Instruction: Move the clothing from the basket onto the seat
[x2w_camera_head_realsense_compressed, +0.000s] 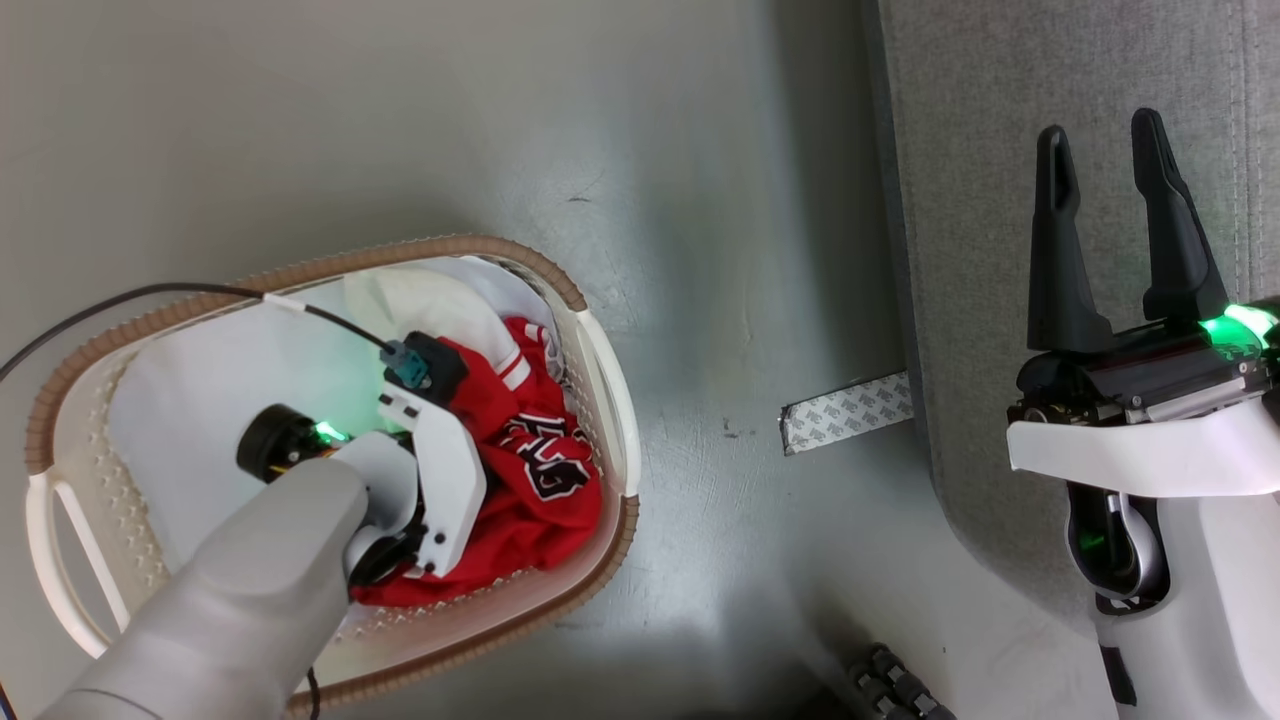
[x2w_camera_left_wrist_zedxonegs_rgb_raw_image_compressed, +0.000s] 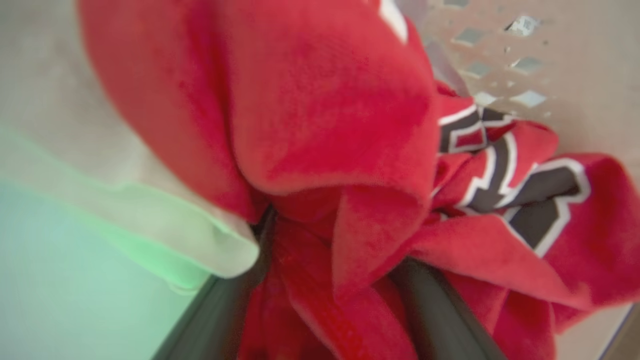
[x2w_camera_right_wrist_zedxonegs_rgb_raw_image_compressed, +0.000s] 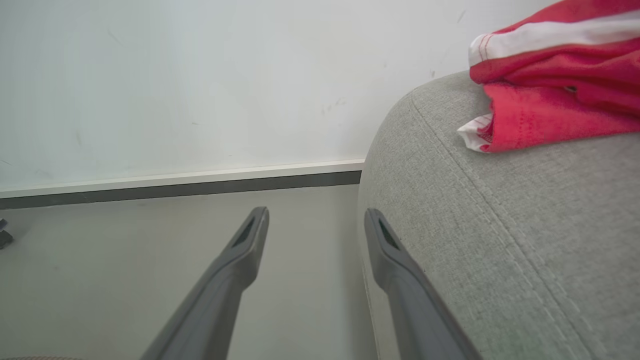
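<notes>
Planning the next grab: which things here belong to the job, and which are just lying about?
Job: basket, red jersey inside it, seat, red garment lying on it.
Lying about: tape strip by the seat; perhaps the white cloth in the basket.

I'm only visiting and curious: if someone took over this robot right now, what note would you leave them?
Left gripper: down in the basket, fingers pushed into the red jersey, cloth between them; it is open, not gripping.
Right gripper: open, empty, at the edge of the seat.
Done: one red garment lies on the seat.
Left: lift the jersey out and carry it to the seat.
</notes>
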